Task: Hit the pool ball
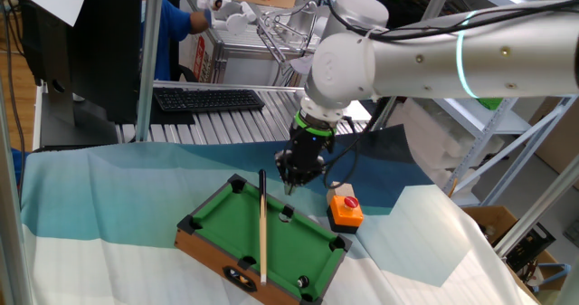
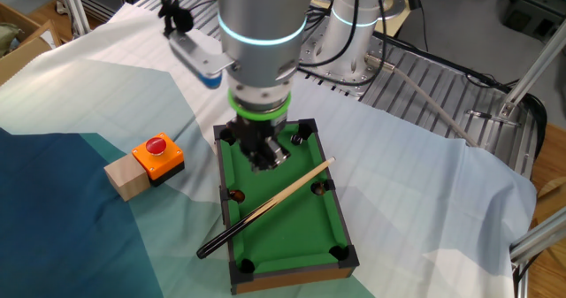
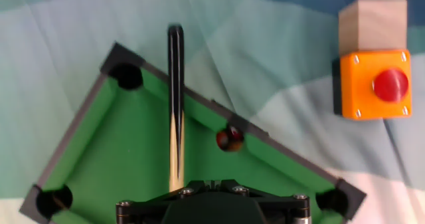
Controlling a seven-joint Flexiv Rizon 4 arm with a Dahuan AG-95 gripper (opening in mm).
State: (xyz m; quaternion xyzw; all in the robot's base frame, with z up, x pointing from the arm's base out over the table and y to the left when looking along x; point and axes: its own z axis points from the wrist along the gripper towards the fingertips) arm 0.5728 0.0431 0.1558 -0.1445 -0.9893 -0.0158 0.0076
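Note:
The pool ball (image 3: pixel 230 139) is tiny, dark and reddish with a pale glint. It lies on the green felt by the side pocket of the small pool table (image 3: pixel 119 144). In the other fixed view the ball (image 2: pixel 236 194) sits at the left rail of the table (image 2: pixel 296 232). A thin wooden cue stick (image 2: pixel 270 205) lies slanted across the table, its dark butt over the rail; the hand view (image 3: pixel 175 104) shows it too. My gripper (image 2: pixel 263 161) hangs well above the felt at the far end of the table (image 1: pixel 226 219), near the cue's tip. Its fingers are visible.
An orange button box (image 2: pixel 157 152) with a red button stands against a wooden block (image 2: pixel 124 176) on the cloth beside the table. A black keyboard (image 1: pixel 208 99) lies on the metal rollers behind. Black pocket holes sit at the table's corners.

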